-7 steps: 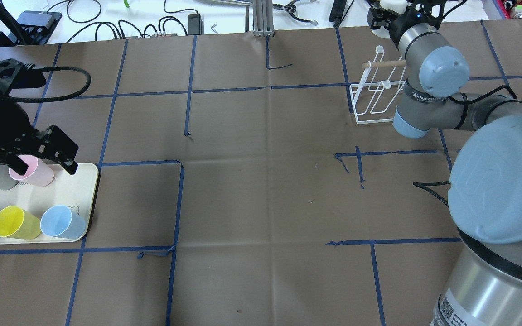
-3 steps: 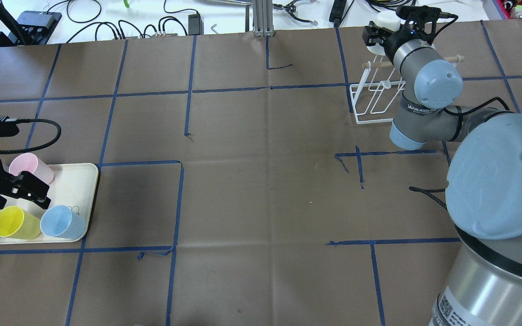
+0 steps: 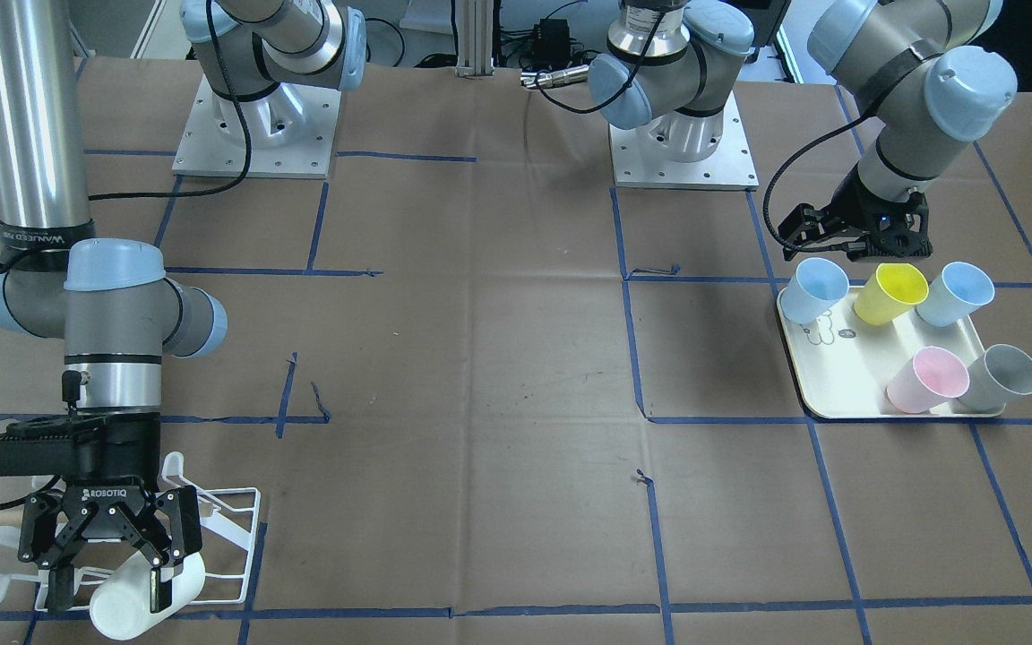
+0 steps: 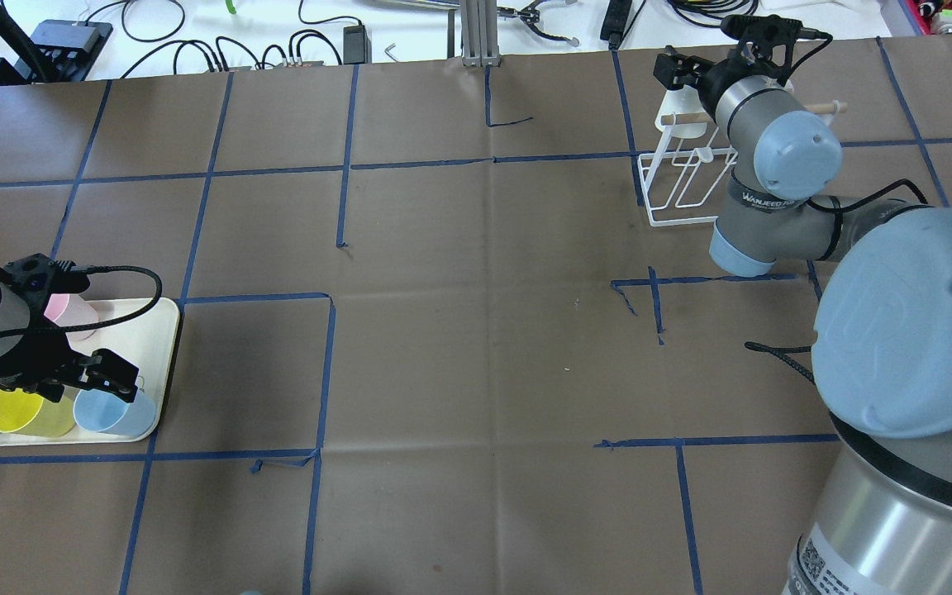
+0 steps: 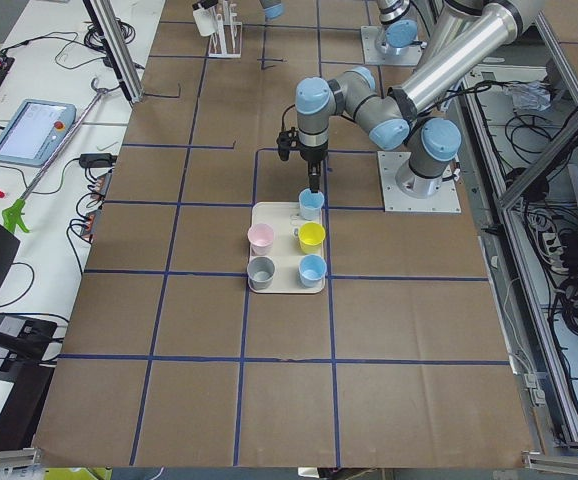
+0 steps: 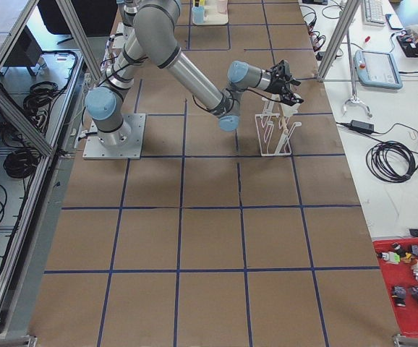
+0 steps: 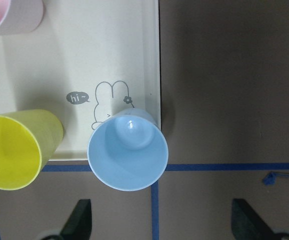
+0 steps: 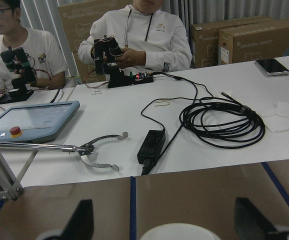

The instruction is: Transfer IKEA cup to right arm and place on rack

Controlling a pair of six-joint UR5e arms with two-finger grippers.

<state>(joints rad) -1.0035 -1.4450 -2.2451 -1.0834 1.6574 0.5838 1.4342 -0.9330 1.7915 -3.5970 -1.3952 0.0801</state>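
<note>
The placing step looks all but done. The right tool (image 3: 108, 591) hangs at the rack's (image 3: 238, 528) far end with the white cup (image 3: 131, 609) under it. In the right wrist view its fingers (image 8: 82, 220) stand wide and clear of the cup's sides, so it is spread and pinching nothing. The cup seems to rest on the rack's outer wires, though the prong itself is hidden. Its long axis slants, neither upright nor flat, with the closed base pointing away from the robot and the mouth back toward the rack.

The next move probably calls for a straight retreat, so the fingers do not drag the cup off.

The left tool (image 7: 163, 222), also spread, hovers over a blue cup (image 7: 128, 150) that stands mouth up at the corner of the tray (image 7: 109, 50) on the surface; it would need to come down around that cup.
</note>
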